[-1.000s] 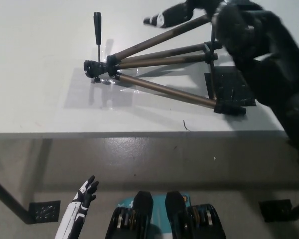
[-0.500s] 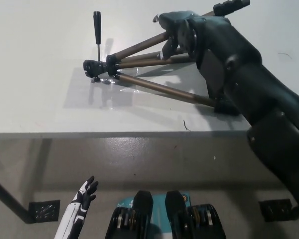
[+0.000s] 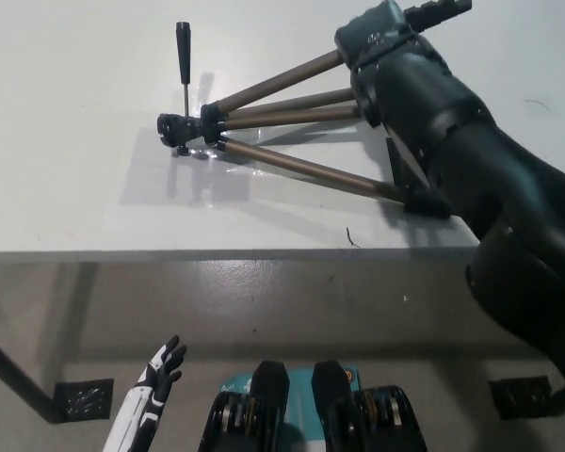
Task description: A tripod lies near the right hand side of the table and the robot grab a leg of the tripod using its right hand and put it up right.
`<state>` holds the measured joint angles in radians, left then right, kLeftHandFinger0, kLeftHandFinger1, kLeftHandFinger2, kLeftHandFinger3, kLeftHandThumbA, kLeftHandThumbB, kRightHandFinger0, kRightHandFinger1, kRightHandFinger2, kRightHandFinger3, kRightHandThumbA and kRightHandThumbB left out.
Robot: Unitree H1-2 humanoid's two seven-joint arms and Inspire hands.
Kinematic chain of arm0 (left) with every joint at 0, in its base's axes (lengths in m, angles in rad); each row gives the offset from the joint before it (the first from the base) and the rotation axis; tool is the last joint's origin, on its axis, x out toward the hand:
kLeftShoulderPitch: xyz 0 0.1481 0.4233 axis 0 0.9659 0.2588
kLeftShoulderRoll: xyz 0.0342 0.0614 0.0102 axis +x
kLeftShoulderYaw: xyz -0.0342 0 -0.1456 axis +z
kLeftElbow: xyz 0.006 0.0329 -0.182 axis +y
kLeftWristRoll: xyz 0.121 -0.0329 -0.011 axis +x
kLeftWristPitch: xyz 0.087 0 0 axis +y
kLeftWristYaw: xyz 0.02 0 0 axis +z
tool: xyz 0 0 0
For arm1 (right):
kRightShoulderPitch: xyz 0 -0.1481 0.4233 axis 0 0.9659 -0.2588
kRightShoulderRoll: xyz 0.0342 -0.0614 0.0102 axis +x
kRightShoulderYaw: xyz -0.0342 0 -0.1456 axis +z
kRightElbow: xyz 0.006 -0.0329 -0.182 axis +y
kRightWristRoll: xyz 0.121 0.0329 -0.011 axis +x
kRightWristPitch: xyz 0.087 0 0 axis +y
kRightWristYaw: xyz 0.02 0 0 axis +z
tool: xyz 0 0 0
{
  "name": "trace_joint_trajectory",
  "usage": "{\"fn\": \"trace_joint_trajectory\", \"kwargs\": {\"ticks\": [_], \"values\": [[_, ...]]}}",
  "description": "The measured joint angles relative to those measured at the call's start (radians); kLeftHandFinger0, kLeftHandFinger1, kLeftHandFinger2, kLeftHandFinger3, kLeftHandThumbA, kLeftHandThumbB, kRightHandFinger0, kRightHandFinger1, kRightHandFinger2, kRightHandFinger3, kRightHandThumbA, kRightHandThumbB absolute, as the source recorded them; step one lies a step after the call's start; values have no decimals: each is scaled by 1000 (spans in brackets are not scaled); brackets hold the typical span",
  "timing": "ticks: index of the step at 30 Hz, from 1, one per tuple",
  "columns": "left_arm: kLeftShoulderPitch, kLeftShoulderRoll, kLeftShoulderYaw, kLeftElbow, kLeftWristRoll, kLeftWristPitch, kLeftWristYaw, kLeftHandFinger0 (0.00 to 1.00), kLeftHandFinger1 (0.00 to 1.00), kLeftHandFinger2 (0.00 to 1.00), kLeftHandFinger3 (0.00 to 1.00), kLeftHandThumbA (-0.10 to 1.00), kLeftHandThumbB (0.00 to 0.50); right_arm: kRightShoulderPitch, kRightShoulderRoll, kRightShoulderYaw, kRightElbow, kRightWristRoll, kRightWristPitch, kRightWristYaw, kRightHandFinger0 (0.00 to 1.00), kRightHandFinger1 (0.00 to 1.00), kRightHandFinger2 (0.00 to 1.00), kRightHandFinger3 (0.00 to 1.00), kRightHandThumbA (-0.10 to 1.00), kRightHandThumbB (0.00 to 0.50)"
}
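Head view shows your black right hand (image 3: 381,33) now lowered onto the tripod (image 3: 292,122), covering the far ends of its upper legs where half a second ago its fingers were still visible just above them. You cannot tell whether it has closed on a leg, so the grasp remains unconfirmed. Tripod lies flat, legs splayed, on the right part of the worktop (image 3: 75,141). Your white left hand (image 3: 155,372) hangs below, fingers spread, holding nothing. No containers appear.

The black right arm (image 3: 471,169) reaches up from the lower right — its hand (image 3: 381,38) seen from behind — while the white left hand (image 3: 155,381) hangs low, fingers apart.
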<state>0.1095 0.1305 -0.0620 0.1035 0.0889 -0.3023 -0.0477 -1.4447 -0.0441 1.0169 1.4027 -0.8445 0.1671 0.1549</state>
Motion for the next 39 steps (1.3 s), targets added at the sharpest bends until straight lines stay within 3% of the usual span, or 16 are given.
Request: {"fn": "trace_joint_trajectory", "kwargs": {"ticks": [3,6,10,11,12,14,15,17,18,20,21,23,25,27,33,39], "values": [[-1,0,0,0,0,1,-1,1000,1000,1000,1000,1000,430,9,-4,1,0,-4,-3,-56,0,7,190,545,-17,373],[-1,0,0,1,0,1,-1,1000,1000,1000,1000,1000,424,25,-8,1,0,-8,-9,-116,0,0,118,420,7,349],[-2,0,-1,2,3,1,-2,1000,1000,1000,1000,1000,419,49,-13,-1,-2,-11,-26,-198,15,30,228,439,-76,352],[-2,0,-1,2,3,1,-2,1000,1000,1000,1000,1000,414,54,-15,-4,-2,-10,-29,-216,102,114,297,432,-99,331],[-2,0,-1,2,4,1,-2,1000,1000,1000,1000,1000,413,58,-17,-13,-3,-9,-35,-235,12,59,264,450,-100,308],[-2,0,-1,2,5,1,-2,1000,1000,1000,1000,1000,415,69,-21,-44,-4,-1,-50,-275,21,101,319,472,-100,248],[-2,0,-1,2,5,1,-2,1000,1000,1000,1000,1000,415,74,-22,-64,-5,3,-56,-293,6,22,196,471,-100,206],[-2,1,-2,2,8,1,-3,1000,1000,1000,1000,1000,412,80,-24,-117,-6,16,-77,-330,0,0,40,298,-100,231],[-2,1,-3,2,10,1,-3,1000,1000,1000,1000,1000,412,84,-25,-156,-7,26,-91,-355,0,11,114,219,-100,213],[-2,2,-4,1,12,1,-3,1000,1000,1000,1000,1000,403,88,-26,-212,-8,34,-114,-382,118,185,562,171,-100,106],[-2,3,-5,1,12,1,-3,1000,1000,1000,1000,1000,402,89,-29,-246,-8,39,-124,-394,107,162,573,121,-100,104],[-2,5,-9,1,15,0,-3,1000,1000,1000,1000,1000,405,88,-39,-334,-10,60,-151,-423,1,253,746,288,-100,93],[-1,9,-11,1,18,0,-3,1000,1000,1000,1000,1000,407,86,-50,-409,-10,81,-174,-437,0,280,716,631,-100,92],[-1,11,-14,1,21,0,-3,1000,1000,1000,1000,1000,411,85,-61,-477,-10,97,-196,-450,0,273,689,742,-100,92],[-2,18,-28,-3,32,-2,-3,1000,1000,1000,1000,1000,419,72,-69,-692,-10,193,-243,-504,0,268,684,818,-100,103],[1,25,-36,-10,37,-2,-7,1000,1000,1000,1000,1000,415,49,-57,-862,-10,285,-265,-547,0,147,571,613,-100,120]]}}
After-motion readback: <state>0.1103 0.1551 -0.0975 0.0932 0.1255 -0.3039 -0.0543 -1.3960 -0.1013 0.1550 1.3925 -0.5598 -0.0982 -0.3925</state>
